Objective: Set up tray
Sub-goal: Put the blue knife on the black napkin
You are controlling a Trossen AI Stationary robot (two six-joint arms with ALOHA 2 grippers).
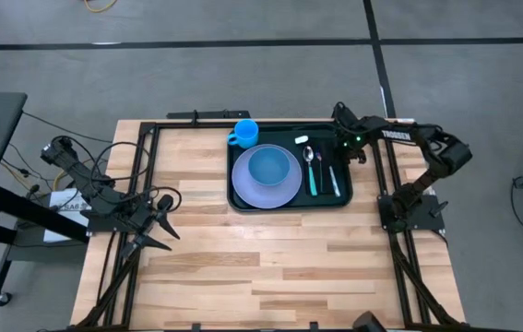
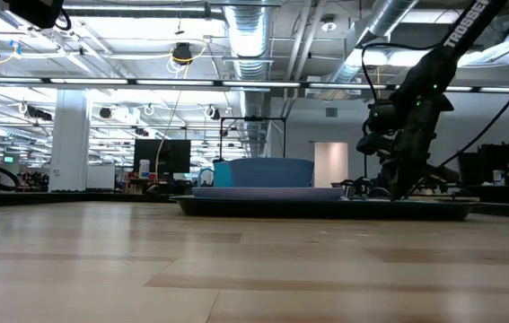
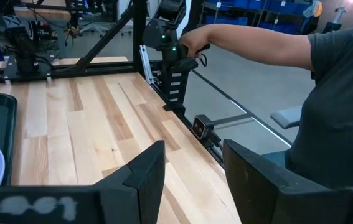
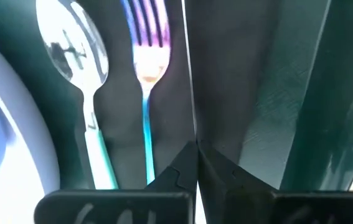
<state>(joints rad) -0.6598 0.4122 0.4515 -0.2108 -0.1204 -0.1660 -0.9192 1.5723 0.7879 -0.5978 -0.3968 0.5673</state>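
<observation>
The dark green tray (image 1: 288, 202) sat on the far side of the wooden surface (image 1: 261, 258), a bit to the right of the middle. A pale purple plate (image 1: 267, 191) lay in the left part of the tray, and a blue bowl (image 1: 273, 167) sat on the plate. A blue cup (image 1: 245, 133) stood at the far left corner of the tray, just beside the plate. To the right of the plate lay a spoon (image 1: 308, 157), then a fork (image 1: 315, 171), both with teal handles. One more thin utensil (image 1: 333, 178) lay farther right, near the tray's right rim. A small white thing (image 1: 303, 139) lay at the far edge of the tray.

The right claw (image 1: 346, 148) was low over the far right part of the tray, close to the utensils. In the right wrist view its fingers (image 4: 226, 180) pointed down at the tray floor, with the spoon (image 4: 80, 56) and fork (image 4: 146, 37) just beside them. This claw was closed.

The left claw (image 1: 163, 224) waited over the left side of the surface, well apart from the tray. Its fingers (image 3: 142, 177) were spread apart and held nothing.

In the left wrist view, a person's hand held a black device beyond the edge of the surface.
</observation>
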